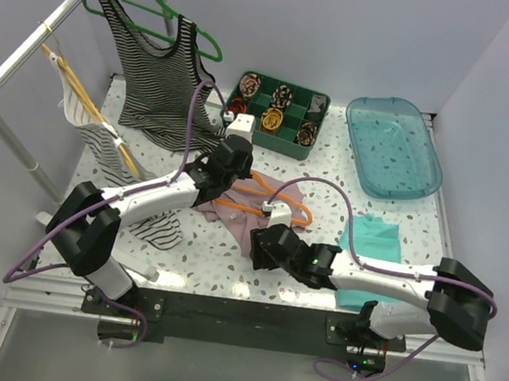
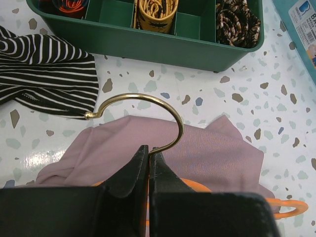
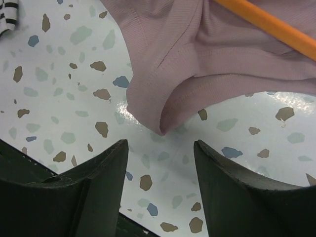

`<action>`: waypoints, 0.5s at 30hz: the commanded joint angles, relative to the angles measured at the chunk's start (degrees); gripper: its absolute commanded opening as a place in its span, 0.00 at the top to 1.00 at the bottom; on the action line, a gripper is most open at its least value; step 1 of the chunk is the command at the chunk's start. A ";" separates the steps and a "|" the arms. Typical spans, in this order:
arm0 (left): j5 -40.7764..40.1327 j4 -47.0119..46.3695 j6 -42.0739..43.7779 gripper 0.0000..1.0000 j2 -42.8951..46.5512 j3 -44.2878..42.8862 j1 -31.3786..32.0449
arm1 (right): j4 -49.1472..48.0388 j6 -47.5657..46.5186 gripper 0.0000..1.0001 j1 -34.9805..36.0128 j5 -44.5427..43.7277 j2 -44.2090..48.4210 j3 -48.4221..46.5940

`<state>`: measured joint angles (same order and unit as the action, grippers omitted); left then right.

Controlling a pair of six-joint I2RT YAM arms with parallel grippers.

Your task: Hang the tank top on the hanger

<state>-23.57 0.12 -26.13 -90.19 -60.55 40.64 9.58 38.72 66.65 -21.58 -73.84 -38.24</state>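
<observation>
Jaws of the left gripper (image 2: 148,152) pinch the metal hook stem of the hanger (image 3: 266,25), which lies on the tank top (image 2: 217,153) mid-frame on the tabletop (image 2: 222,94). Those of the right gripper (image 3: 160,148) stand wide, the fabric's corner just ahead.

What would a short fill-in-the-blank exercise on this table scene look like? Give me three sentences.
1. The left tool is shut on the hanger's metal ____.
2. The right tool is ____, with the tank top's edge just ahead of it.
3. The hanger's plastic body is coloured ____.
Missing words: hook, open, orange.
</observation>
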 commanded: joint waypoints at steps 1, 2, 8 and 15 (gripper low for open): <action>-0.42 -0.30 -1.64 1.00 2.30 -1.15 -0.04 | -6.06 2.06 0.39 0.58 -3.20 -4.71 -4.04; -0.42 -0.21 -1.56 1.00 2.39 -1.14 -0.04 | -7.11 2.24 0.37 0.58 -3.03 -5.34 -3.95; -0.33 -0.21 -0.94 1.00 3.53 -0.88 -0.04 | -9.41 2.85 0.36 0.58 -3.73 -11.75 -5.70; -0.16 2.34 -0.33 1.00 5.02 -0.88 -0.04 | -12.83 3.20 0.65 -0.73 -5.58 -12.64 -4.66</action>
<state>-23.22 2.48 -26.17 -88.03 -60.55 40.64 1.52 40.51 66.96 -23.64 -87.72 -42.24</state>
